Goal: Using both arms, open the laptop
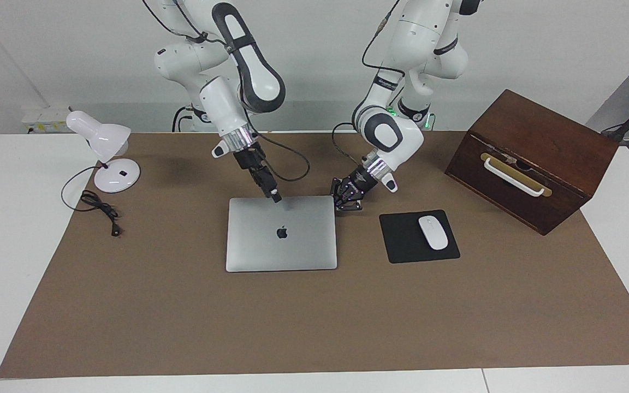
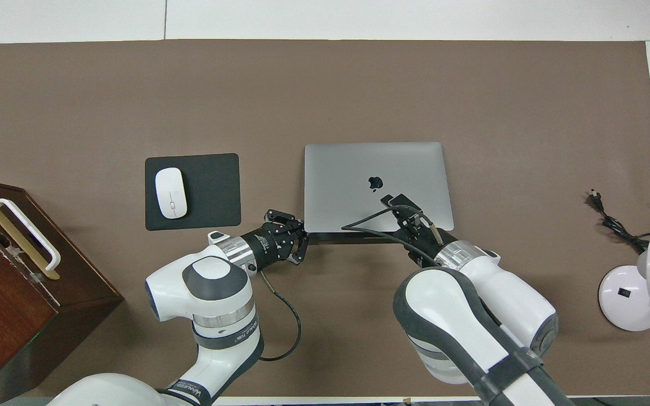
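Meanwhile laptop (image 1: 281, 233) partly open; left tool (image 1: 342, 203) clamped at corner

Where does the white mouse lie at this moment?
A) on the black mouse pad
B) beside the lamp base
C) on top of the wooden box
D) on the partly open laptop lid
A: the white mouse rests on the black mouse pad, beside the partly open laptop.

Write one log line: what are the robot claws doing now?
thin silver-grey laptop: partly open | left claw: shut, at laptop corner | right claw: over lid edge
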`<state>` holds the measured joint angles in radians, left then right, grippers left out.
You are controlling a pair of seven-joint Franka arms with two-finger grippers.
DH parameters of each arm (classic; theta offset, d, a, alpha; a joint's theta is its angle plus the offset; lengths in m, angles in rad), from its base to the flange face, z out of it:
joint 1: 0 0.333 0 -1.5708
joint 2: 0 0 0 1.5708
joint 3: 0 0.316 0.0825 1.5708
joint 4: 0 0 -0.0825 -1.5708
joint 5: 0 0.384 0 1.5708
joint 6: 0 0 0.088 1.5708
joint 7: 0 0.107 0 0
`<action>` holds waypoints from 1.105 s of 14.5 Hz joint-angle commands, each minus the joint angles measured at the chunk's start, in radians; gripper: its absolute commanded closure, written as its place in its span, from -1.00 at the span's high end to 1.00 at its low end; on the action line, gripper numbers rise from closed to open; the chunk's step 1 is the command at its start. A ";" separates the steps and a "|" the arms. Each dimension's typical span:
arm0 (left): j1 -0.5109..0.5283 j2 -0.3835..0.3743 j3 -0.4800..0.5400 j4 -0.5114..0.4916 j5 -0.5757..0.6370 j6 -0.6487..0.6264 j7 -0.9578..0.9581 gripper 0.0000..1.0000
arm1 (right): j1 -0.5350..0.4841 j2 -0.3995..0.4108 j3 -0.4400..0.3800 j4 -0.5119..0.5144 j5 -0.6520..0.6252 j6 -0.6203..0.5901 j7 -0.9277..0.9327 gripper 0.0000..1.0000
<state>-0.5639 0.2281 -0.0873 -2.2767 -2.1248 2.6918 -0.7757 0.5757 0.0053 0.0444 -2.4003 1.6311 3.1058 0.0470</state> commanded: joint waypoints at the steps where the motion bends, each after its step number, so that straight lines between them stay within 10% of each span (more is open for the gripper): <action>1: -0.040 0.043 0.012 0.031 -0.030 0.025 0.030 -1.00 | -0.020 0.027 0.003 0.030 0.029 -0.021 -0.046 1.00; 16: -0.036 0.060 0.012 0.031 -0.030 0.031 0.035 -1.00 | 0.035 -0.041 0.011 0.030 0.046 -0.009 0.002 1.00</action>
<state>-0.5827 0.2414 -0.0851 -2.2657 -2.1275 2.6968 -0.7660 0.5949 -0.0066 0.0501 -2.3450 1.6426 3.1055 0.0474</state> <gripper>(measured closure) 0.991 0.000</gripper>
